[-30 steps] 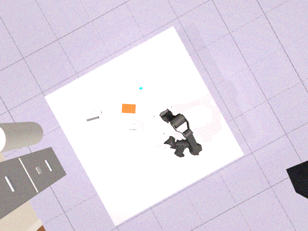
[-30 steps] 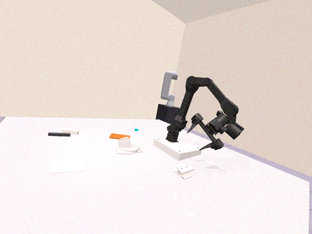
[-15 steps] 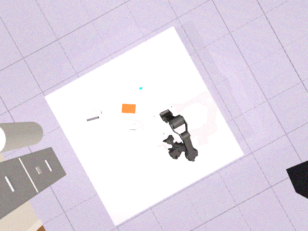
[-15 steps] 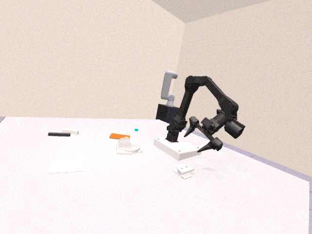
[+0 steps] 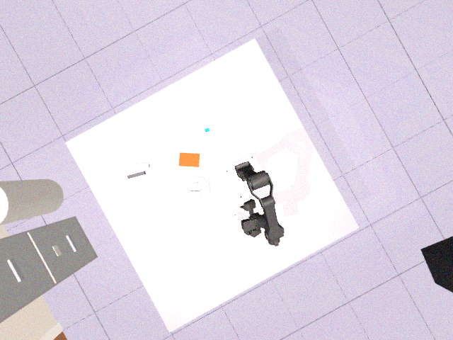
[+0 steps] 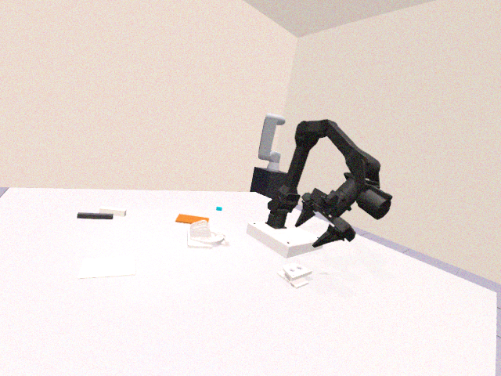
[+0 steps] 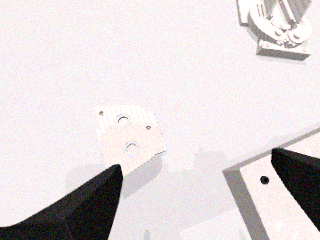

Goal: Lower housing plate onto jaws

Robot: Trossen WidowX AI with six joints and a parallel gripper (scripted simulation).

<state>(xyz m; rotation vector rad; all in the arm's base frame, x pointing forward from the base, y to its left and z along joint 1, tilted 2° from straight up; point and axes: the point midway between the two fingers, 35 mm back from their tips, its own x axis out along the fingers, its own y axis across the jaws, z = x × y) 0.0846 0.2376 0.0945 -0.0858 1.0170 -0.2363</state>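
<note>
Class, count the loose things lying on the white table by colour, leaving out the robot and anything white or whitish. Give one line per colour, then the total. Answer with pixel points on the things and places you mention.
Orange: 1, the flat slab [image 5: 189, 159] [image 6: 189, 218]
Bright blue: 1, the tiny block [image 5: 207, 129] [image 6: 218, 208]
Black: 1, the long bar [image 5: 136, 175] [image 6: 94, 215]
Total: 3

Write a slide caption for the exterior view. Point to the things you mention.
Black robot arm, gripper [image 5: 245, 215] [image 6: 305, 235] [image 7: 195, 163] open, above a white table.

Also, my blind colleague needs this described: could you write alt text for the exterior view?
A black robot arm holds its open, empty tool above a white table, near a small white plate with two holes. An orange rectangle lies farther back.
</note>
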